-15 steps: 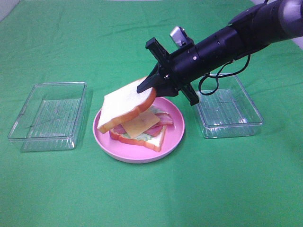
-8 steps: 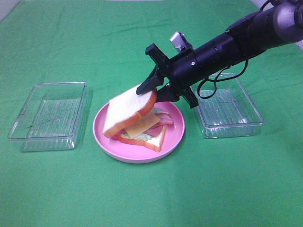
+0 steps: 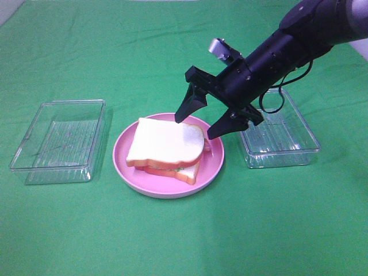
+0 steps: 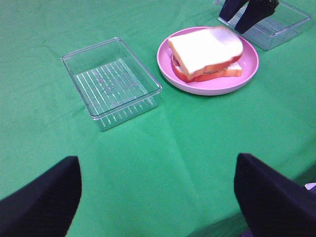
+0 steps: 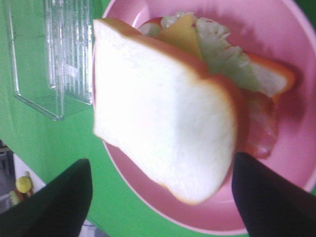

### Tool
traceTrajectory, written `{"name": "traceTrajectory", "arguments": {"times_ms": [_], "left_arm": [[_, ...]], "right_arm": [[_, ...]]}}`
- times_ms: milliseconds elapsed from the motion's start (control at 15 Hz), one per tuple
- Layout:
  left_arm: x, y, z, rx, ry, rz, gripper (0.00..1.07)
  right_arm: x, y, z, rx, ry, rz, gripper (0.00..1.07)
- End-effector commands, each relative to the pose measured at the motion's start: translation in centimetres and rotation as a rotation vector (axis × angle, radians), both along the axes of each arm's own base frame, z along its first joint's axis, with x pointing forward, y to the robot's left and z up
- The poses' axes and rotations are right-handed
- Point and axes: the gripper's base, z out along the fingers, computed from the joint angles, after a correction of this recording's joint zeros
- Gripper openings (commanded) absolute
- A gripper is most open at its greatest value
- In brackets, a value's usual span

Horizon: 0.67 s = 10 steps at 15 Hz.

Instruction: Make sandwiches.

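A sandwich lies on the round pink plate [image 3: 123,167], its top white bread slice resting flat on the stack. The right wrist view shows that slice [image 5: 158,113] over yellow cheese [image 5: 180,32], pale lettuce [image 5: 227,59] and reddish bacon [image 5: 261,133]. My right gripper [image 3: 195,127] hangs open just above the plate's far right edge, touching nothing; its fingertips [image 5: 54,202] straddle the bread. My left gripper [image 4: 158,197] is open and empty, well back from the plate [image 4: 247,69] and the sandwich [image 4: 205,49].
A clear plastic tray [image 3: 72,102] stands left of the plate, with nothing in it. A second clear tray [image 3: 282,152] sits to the right, under my right arm. Green cloth covers the whole table.
My right gripper opened and let go of the top bread slice, which dropped from a tilt to lie flat on the stack. The gripper then moved slightly down and to the right.
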Motion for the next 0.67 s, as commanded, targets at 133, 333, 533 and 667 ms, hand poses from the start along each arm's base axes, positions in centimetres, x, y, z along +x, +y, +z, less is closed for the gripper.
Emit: {"name": "traceTrajectory", "arguments": {"times_ms": [133, 333, 533, 667], "left_arm": [[-0.2, 0.1, 0.0, -0.016, -0.022, -0.005, 0.8], [-0.2, 0.1, 0.0, -0.016, -0.022, -0.005, 0.8], [-0.2, 0.1, 0.0, -0.017, -0.022, -0.006, 0.8], [-0.2, 0.1, 0.0, -0.017, -0.022, -0.006, 0.8]], "right_arm": [[-1.6, -2.0, 3.9, -0.201, -0.081, 0.089, 0.74], [-3.5, -3.7, 7.9, -0.319, -0.154, 0.16, 0.74], [-6.6, -5.5, 13.6, -0.38, -0.26, 0.162, 0.74], [-11.0, -7.3, 18.6, -0.375, -0.409, 0.135, 0.74]]}}
